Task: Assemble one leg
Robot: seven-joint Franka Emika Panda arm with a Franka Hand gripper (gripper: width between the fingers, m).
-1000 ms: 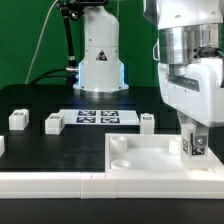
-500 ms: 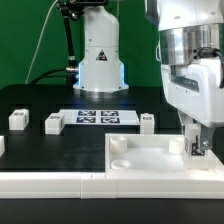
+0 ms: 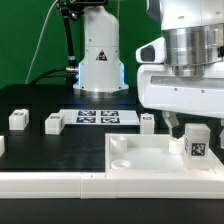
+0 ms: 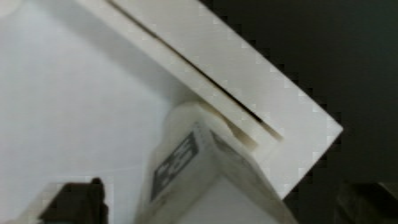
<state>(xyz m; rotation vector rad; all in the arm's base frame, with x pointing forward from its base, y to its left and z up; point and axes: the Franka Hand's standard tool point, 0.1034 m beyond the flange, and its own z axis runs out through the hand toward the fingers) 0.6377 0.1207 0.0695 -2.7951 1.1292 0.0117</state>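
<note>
Near the table's front edge, toward the exterior view's right, the leg (image 3: 196,142) stands upright on the large white panel (image 3: 150,157), tag facing front, at the panel's front right corner. Gripper (image 3: 176,122) hangs just above and beside it, clear of the leg; whether its fingers are spread or closed I cannot tell. Wrist view shows the leg (image 4: 210,172) close up against the panel edge (image 4: 267,110). Marker board (image 3: 97,117) lies mid-table. Four small white blocks sit apart: three (image 3: 18,119) (image 3: 54,122) toward the left edge, one (image 3: 147,122) behind the panel.
</note>
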